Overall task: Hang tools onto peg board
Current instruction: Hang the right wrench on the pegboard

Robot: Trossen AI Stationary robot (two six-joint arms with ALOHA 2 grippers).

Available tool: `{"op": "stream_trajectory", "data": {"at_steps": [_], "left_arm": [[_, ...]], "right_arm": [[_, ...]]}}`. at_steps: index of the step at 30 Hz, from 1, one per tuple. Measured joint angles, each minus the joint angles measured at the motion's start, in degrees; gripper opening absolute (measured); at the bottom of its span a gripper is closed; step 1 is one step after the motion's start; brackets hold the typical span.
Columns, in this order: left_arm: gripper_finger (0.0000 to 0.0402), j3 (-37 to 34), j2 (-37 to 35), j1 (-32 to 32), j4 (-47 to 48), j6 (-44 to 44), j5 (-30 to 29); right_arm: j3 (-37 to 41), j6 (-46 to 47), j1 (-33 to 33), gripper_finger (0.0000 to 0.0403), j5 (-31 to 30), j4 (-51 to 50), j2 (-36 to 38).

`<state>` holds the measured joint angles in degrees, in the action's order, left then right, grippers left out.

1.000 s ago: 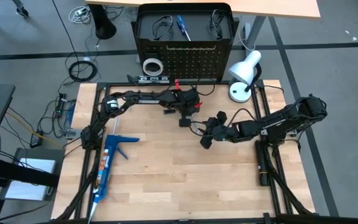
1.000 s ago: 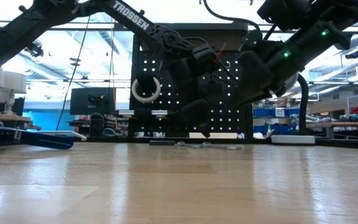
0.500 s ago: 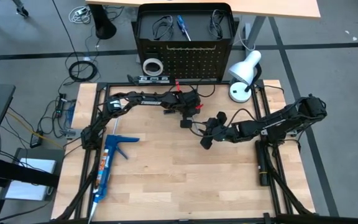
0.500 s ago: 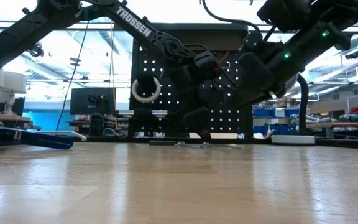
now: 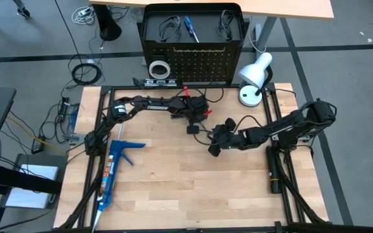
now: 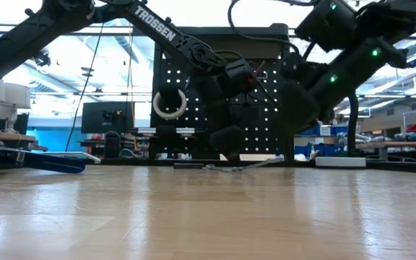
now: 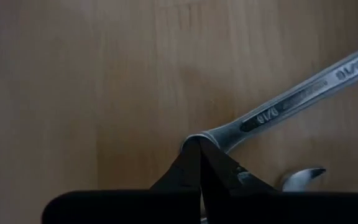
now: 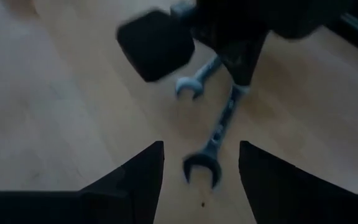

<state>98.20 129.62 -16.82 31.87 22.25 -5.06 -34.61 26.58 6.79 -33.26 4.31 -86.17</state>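
A silver 9/16 wrench [image 7: 291,102] lay slanted on the wooden table, one end pinched between closed dark fingertips [image 7: 199,163], the far open end [image 8: 201,169] seemingly raised a little off the wood. A second silver wrench [image 8: 197,77] lay flat just beside it. Behind them the black peg board [image 5: 193,63] stood upright at the table's far edge. A white tape ring [image 5: 158,68] hung low on its left side. Up top sat a blue-handled screwdriver [image 5: 190,26] between two black wire loops [image 5: 168,28].
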Motion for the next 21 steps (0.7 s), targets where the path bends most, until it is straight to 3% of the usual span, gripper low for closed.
{"op": "stream_trajectory", "data": {"at_steps": [12, 21], "left_arm": [[0.0000, -1.7, -0.1, 0.4, -2.2, 0.0, -0.2], [0.0000, -1.7, 0.0, 0.4, -2.2, 0.0, 0.0]], "right_arm": [[0.0, 0.3, 0.0, 0.0220, 0.2, 1.1, -1.8], [0.0, -2.5, -2.3, 0.0270, 2.6, 1.6, -2.0]]}}
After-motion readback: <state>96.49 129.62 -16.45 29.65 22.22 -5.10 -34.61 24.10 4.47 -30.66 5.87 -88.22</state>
